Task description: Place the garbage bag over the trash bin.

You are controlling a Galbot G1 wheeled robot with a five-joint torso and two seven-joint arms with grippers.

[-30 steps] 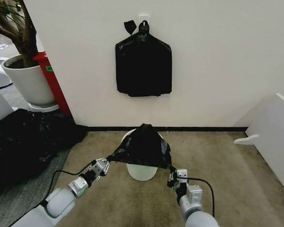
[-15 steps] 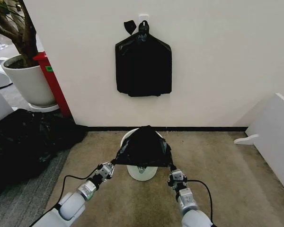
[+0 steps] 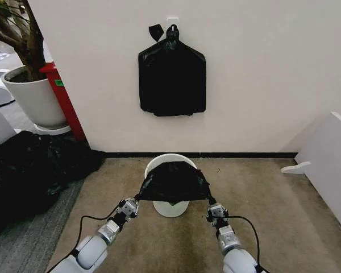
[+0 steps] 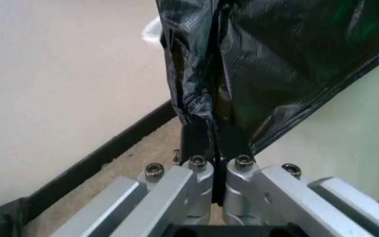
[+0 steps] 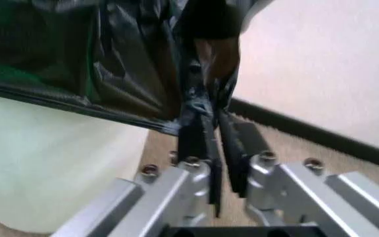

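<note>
The garbage bag (image 3: 174, 183) is stretched flat across the front of the trash bin (image 3: 169, 207) — the bin's back rim peeks out above it. The left gripper (image 3: 134, 201) pinches the bag's left corner, its jaws squeezed tight on the plastic. The right gripper (image 3: 212, 208) pinches the right corner the same way. The bin stands on the carpet (image 3: 273, 210) near the wall (image 3: 261, 74).

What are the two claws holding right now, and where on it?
Both hold the garbage bag by its mouth edge: the left claw pinches the left corner, the right claw the right corner, stretching it across the near side of the trash bin.
</note>
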